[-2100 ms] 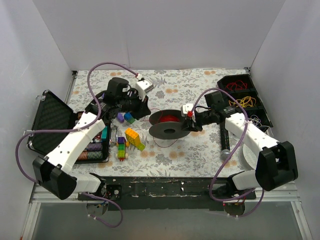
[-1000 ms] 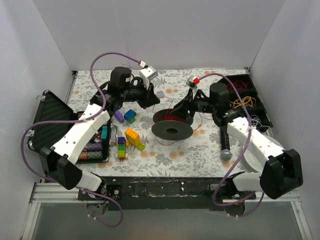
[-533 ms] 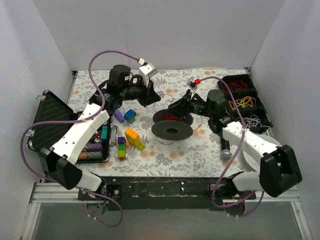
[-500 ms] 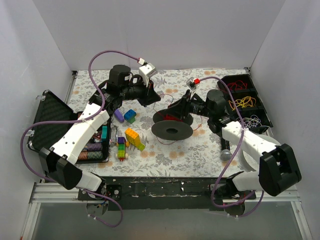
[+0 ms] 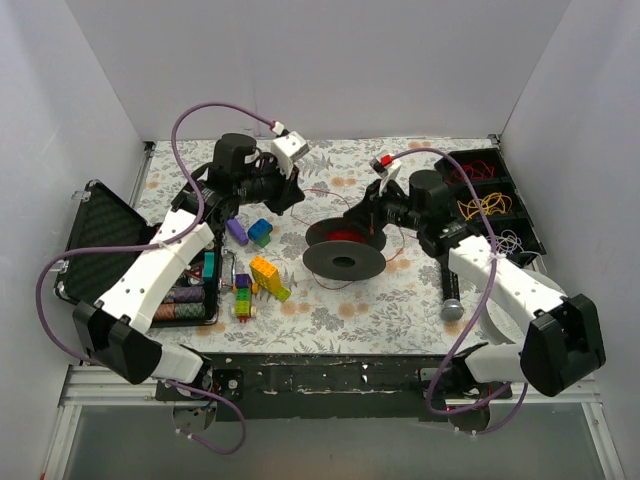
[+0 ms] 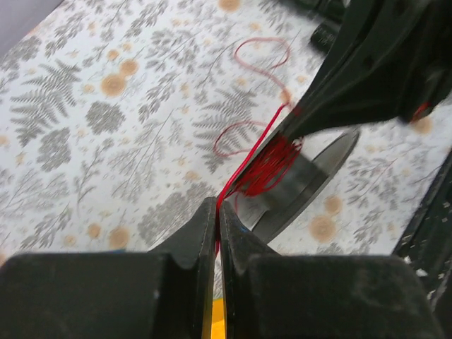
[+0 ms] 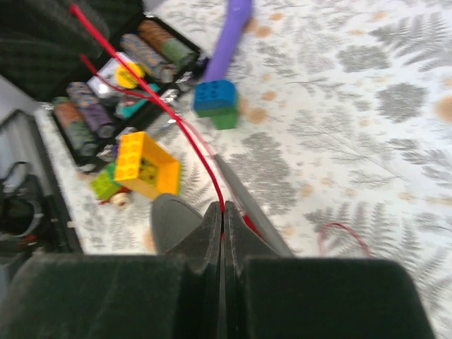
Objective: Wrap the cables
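The red wire (image 6: 272,166) is partly wound on a black spool (image 5: 343,262) at the table's centre, with loose loops trailing toward 12 o'clock. The left gripper (image 6: 217,210), at the spool's 10 o'clock, is pinched tight on a taut strand. The right gripper (image 7: 223,212), at 1 o'clock, is likewise clamped on the wire. Toy bricks (image 5: 265,272) lie at 9 o'clock.

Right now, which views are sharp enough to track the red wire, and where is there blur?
Left wrist: wire and spool fairly sharp; own jaws and the right arm dark and blurred. Right wrist: wire crisp at the jaws, blocks and table soft. Top external: evenly lit, sharp, but wire only a hairline.
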Tool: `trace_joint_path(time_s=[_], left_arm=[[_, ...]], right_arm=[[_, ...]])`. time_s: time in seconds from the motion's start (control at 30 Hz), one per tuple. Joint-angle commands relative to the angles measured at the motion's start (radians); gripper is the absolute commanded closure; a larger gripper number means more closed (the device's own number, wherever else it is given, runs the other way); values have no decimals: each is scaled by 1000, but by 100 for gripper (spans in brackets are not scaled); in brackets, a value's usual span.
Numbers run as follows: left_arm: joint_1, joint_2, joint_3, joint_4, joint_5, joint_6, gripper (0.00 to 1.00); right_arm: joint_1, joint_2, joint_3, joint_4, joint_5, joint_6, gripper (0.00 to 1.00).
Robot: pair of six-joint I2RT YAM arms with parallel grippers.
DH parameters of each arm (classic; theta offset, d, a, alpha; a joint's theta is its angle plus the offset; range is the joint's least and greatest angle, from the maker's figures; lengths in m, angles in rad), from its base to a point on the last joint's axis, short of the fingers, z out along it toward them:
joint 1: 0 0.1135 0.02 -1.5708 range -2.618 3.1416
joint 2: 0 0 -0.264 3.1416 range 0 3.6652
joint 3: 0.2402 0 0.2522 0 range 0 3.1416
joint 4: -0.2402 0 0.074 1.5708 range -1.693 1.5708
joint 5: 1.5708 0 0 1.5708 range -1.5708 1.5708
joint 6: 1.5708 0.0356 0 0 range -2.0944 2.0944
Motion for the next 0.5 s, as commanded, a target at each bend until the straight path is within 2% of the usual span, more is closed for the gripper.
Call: trace_joint_path(time_s=[0.0, 0.2, 0.43, 0.47], left_arm=[[11, -73, -73, -133, -127, 225, 100], [11, -61, -133, -224, -82, 400, 100], [9, 6, -199, -183, -51, 439, 100], [11, 14, -208, -160, -49, 440, 96]], right_arm=[[4, -49, 174, -403, 228, -365, 99], [67, -15, 263, -566, 265, -619, 99], [85, 19, 309, -669, 253, -701, 99], [91, 25, 312, -675, 245, -704, 99]])
